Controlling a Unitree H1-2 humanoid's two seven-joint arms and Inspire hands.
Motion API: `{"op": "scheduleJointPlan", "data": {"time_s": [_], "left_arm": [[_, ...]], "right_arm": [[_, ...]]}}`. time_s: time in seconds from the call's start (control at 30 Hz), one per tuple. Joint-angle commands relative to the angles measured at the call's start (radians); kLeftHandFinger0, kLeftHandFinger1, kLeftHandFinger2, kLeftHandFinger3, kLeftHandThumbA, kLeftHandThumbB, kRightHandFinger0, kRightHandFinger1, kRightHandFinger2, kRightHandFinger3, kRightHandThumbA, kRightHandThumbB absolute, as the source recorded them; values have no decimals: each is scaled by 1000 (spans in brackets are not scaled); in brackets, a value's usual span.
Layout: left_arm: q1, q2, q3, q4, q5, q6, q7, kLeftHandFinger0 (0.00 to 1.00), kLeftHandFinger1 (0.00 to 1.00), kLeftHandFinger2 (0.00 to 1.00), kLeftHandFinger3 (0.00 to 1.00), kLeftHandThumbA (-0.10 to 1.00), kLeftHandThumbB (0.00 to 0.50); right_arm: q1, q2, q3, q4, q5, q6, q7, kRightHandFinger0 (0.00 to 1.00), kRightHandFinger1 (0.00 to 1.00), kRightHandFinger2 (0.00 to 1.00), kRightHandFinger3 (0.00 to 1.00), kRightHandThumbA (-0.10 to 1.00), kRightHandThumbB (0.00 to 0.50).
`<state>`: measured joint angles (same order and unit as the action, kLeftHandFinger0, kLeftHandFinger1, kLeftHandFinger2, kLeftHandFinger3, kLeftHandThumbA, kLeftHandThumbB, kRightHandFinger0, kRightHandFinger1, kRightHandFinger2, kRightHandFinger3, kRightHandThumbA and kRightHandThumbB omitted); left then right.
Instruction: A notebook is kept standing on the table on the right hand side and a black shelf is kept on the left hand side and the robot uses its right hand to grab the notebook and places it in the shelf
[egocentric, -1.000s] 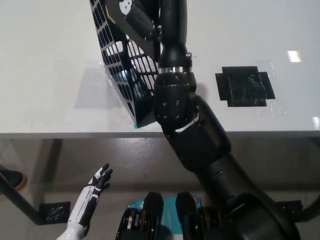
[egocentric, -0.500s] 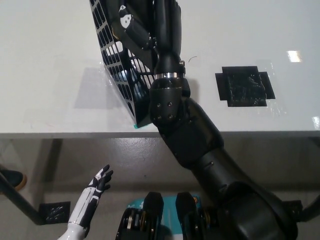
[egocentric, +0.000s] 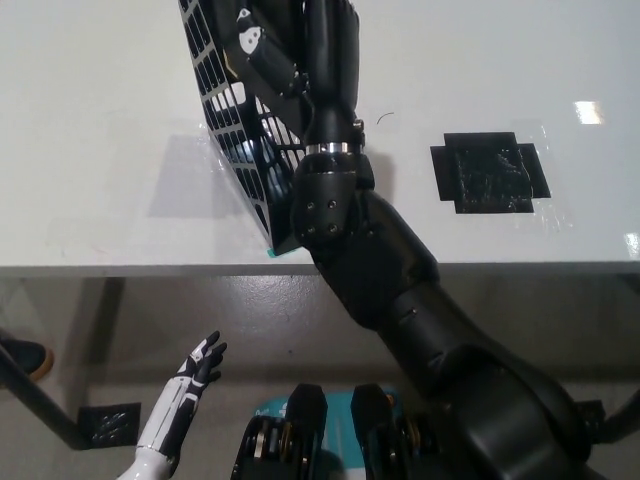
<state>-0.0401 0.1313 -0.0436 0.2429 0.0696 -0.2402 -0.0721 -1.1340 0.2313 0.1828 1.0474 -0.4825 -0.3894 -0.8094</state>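
We take the black wire-mesh shelf (egocentric: 240, 130) standing on the white table (egocentric: 100, 120) as our landmark. Our black right arm (egocentric: 400, 300) rises from below the table's near edge, crosses over that edge just right of the shelf's near corner, and stretches along the shelf's open right side toward its far end. The forearm slants away from us to the left, with a silver ring at the wrist sitting beside the shelf's grid wall. Our black right hand (egocentric: 275, 40) lies at the far end of the shelf, up against or inside its frame; we cannot tell whether its fingers are closed on anything, since black parts overlap there. We cannot make out the notebook anywhere, and if it is at the shelf the arm and hand hide it. Well to the right of the shelf, a patch of black tape (egocentric: 488, 172) lies flat on the table. Our white left hand (egocentric: 195, 365) hangs below the table's near edge, left of the shelf's corner, fingers spread apart and holding nothing.
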Motion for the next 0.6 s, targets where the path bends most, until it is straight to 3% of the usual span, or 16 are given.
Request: {"op": "scheduleJointPlan", "data": {"time_s": [0.0, 0.03, 0.07, 0.1, 0.13, 0.17, 0.2, 0.27, 0.47, 0.57], "left_arm": [[-1, 13, -1, -25, 9, -10, -3, 1000, 1000, 1000, 1000, 1000, 242], [-3, 11, 0, -25, 3, -8, -5, 1000, 1000, 1000, 1000, 1000, 248], [-4, 9, 0, -24, 1, -6, -5, 1000, 1000, 1000, 1000, 1000, 249], [-3, 8, 0, -26, 2, 1, -5, 1000, 1000, 1000, 1000, 1000, 252], [-4, 8, 0, -24, -10, -2, -13, 1000, 1000, 1000, 1000, 1000, 245], [-5, 9, -1, -22, -15, -11, -18, 1000, 1000, 1000, 1000, 1000, 232], [-3, 11, -3, -26, -9, -12, -17, 1000, 1000, 1000, 1000, 1000, 210], [-6, 12, -3, -25, -6, -17, -16, 1000, 1000, 1000, 1000, 1000, 199], [-5, 10, -4, -39, 8, -4, -10, 1000, 1000, 1000, 1000, 1000, 219], [-7, 10, -4, -38, 3, -8, -12, 1000, 1000, 1000, 1000, 1000, 188]], "right_arm": [[-114, 30, 7, 39, 48, -81, -60, 115, 342, 815, 818, -2, 101], [-126, 34, -9, 59, 54, -81, -25, 383, 662, 1000, 1000, 407, 136], [-130, 35, -12, 66, 59, -81, -5, 380, 636, 1000, 1000, 526, 147], [-134, 33, -2, 77, 64, -81, 27, 497, 772, 1000, 1000, 665, 183], [-136, 32, 2, 83, 73, -81, 40, 572, 860, 1000, 1000, 698, 201], [-144, 30, -1, 103, 88, -81, 84, 898, 1000, 1000, 1000, 829, 224], [-147, 29, -7, 113, 106, -81, 125, 1000, 1000, 1000, 1000, 908, 247], [-155, 26, -9, 135, 119, -81, 161, 1000, 1000, 1000, 1000, 1000, 272], [-161, 23, -2, 174, 108, -73, 143, 1000, 1000, 1000, 1000, 1000, 297], [-157, 20, 3, 176, 106, -70, 140, 1000, 1000, 1000, 1000, 1000, 291]]}}
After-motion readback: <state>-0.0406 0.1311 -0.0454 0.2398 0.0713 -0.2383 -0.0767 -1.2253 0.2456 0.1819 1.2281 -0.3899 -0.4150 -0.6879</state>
